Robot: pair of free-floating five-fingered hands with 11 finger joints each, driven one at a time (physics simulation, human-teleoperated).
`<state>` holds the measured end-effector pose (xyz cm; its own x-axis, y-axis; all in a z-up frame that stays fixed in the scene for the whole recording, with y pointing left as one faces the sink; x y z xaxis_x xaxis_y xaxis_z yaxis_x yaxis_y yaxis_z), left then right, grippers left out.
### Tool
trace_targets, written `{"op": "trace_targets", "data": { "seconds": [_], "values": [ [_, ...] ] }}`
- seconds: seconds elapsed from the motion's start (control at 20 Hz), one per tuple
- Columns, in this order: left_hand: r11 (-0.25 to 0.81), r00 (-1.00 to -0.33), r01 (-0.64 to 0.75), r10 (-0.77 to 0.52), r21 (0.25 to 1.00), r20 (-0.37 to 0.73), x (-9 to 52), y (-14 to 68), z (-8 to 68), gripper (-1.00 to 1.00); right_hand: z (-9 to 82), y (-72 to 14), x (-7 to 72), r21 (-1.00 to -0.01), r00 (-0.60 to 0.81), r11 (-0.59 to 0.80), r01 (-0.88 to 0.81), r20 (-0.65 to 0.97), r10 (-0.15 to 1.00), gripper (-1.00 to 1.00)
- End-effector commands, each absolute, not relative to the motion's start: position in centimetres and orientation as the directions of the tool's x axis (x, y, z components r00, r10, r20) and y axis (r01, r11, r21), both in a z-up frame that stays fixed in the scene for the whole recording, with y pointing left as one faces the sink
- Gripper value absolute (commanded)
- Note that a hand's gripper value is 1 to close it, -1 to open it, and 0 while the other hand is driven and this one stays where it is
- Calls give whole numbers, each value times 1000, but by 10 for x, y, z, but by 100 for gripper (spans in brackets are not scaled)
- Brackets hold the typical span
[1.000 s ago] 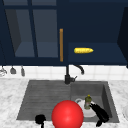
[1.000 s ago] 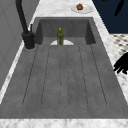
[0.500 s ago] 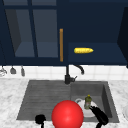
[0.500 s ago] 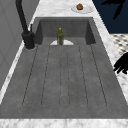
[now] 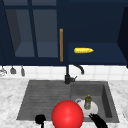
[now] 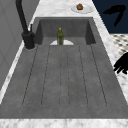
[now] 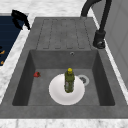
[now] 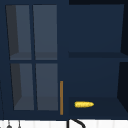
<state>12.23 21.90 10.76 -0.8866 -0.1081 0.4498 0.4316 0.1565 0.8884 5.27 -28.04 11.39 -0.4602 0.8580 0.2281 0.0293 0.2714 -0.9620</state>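
From the front, your right hand hovers with fingers loosely spread, holding nothing, the green bottle just beyond it, upright on a white plate; your left hand looks curled and empty. From the right side, the bottle looks light, rigid, probably slick and tippy: grip its body.

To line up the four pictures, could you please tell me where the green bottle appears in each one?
Front view: green bottle upright on the white plate, lower right in the basin.
Left side view: top centre, at the basin's far end.
Right side view: centre, on the plate.
Upper view: not in sight, only the wall cabinet, above the sink.
Shared landmark: black faucet.
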Motion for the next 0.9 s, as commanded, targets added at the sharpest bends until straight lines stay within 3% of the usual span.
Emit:
{"op": "trace_targets", "data": {
  "seconds": [0.0, 0.85],
  "values": [
    [156, -887, 432, -108, 888, 450, 122, 219, 108, 0, 107, -280, 46, -974, -439, 225, 6, 200, 876, -100],
    [156, -887, 432, -108, 888, 450, 122, 219, 108, 0, 193, -280, 72, -977, -373, 206, -54, 211, 903, -100]
  ]
}}
